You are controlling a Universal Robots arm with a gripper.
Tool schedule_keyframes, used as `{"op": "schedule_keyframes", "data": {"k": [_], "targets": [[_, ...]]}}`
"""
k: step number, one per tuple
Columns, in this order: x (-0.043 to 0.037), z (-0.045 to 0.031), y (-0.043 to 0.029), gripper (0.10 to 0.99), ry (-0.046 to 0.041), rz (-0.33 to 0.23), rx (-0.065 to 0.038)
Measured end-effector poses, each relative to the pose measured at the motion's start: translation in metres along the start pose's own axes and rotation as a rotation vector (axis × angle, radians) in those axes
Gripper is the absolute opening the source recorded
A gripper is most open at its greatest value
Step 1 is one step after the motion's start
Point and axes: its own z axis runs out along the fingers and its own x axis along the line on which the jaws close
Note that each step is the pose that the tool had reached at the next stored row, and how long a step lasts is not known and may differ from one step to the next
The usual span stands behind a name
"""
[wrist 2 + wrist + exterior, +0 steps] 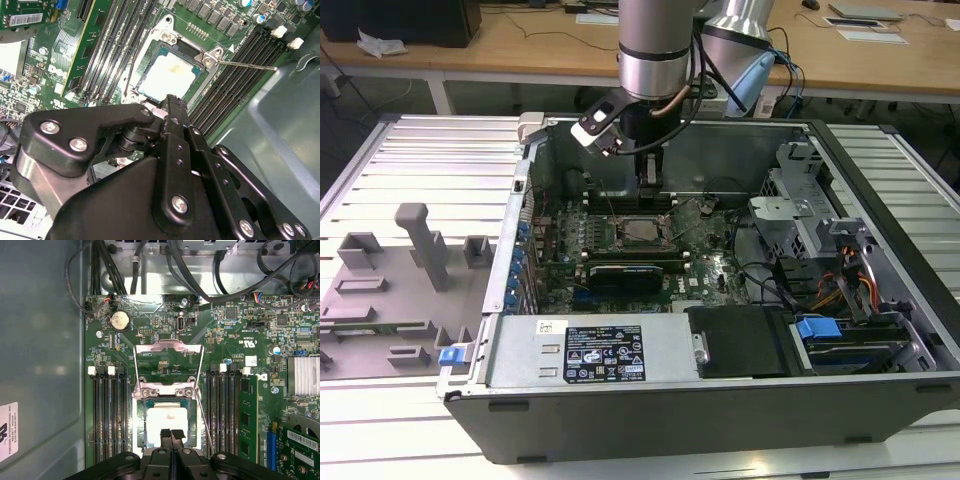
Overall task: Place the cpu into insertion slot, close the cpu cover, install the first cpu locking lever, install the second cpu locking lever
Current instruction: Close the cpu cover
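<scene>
Square silver-grey metal-topped cpu [167, 424] sits in the black-rimmed insertion slot [185, 46]; thin windowed steel cpu cover [169, 347] stands raised; black gripper [172, 432], fingers pressed together, hangs over the chip.

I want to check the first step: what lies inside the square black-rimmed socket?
The flat square chip with a silver-grey metal top lies in the socket. It covers the pin field, which cannot be seen. The black gripper, shut, hides one edge of the chip.
</scene>
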Motion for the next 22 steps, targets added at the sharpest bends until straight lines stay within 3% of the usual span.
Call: {"op": "schedule_keyframes", "data": {"k": [7, 10, 14, 22], "targets": [[0.0, -0.0003, 0.0, 0.106, 0.0, 0.0, 0.0], [0.0, -0.0057, 0.0002, 0.106, 0.0, 0.0, 0.0], [0.0, -0.006, 0.0004, 0.106, 0.0, 0.0, 0.0], [0.0004, -0.0053, 0.0246, 0.106, -0.0001, 0.0, 0.001]]}}
